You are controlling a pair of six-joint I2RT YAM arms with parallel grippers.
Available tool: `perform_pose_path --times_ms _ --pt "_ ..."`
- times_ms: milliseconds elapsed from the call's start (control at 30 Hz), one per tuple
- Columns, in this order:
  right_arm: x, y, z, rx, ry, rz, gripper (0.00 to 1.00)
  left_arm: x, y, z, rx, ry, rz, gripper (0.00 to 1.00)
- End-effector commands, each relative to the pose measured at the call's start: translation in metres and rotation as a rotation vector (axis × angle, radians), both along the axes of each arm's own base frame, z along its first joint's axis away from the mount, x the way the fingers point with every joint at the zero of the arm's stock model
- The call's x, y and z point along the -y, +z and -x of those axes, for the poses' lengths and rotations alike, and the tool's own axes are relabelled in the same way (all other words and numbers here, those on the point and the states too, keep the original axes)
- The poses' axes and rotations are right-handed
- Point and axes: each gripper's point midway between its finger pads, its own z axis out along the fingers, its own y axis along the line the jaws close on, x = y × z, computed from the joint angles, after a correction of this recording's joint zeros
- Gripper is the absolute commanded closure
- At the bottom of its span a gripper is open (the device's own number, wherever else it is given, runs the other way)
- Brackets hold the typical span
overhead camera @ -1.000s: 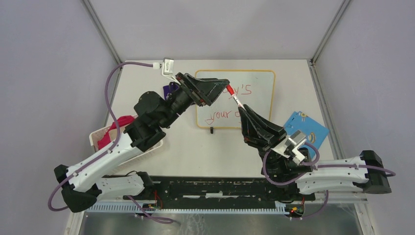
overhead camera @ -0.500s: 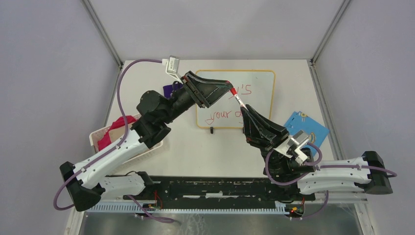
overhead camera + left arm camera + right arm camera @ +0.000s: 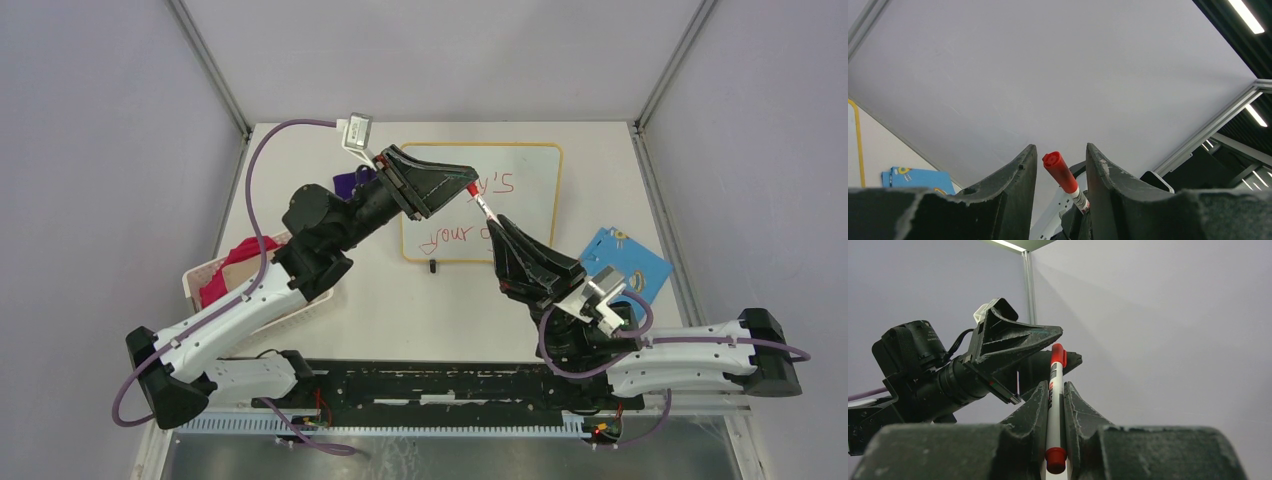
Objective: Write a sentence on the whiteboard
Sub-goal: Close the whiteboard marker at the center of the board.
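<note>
Red-capped marker [image 3: 1055, 370] sits clamped between the fingers of your right gripper [image 3: 1055, 386], standing upright in the right wrist view with its cap at the top. Your left gripper [image 3: 1060, 150] is partly open and closing. In the left wrist view the cap rises in the gap between its two fingers, with space on both sides. From the top camera, both grippers meet above the whiteboard [image 3: 530, 215], which lies flat on the worktop [image 3: 400, 300] just above the middle of the frame. The sentence [image 3: 452, 236] shows in red on the board. You can read "y's" on one line and "your" on the other, and the grippers hide the rest. A blue card [image 3: 625, 262] lies to the lower right of the board.
</note>
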Motion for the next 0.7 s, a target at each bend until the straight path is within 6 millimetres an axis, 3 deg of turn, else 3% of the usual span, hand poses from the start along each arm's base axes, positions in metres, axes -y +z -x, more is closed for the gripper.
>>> perform_pose_path --times_ms 0,267,500,667 --pt "0.001 0.008 0.003 0.010 0.020 -0.024 1.00 -0.011 0.025 0.015 0.042 -0.042 0.072 0.54" --pt "-0.001 0.005 0.002 0.003 0.021 -0.025 1.00 -0.015 0.020 0.018 0.036 -0.039 0.074 0.63" --pt "0.003 0.001 -0.001 -0.014 0.012 -0.043 1.00 -0.018 0.015 0.020 0.023 -0.039 0.080 0.65" --pt "0.001 0.002 -0.001 -0.014 0.009 -0.039 1.00 -0.018 0.015 0.022 0.027 -0.054 0.084 0.88"
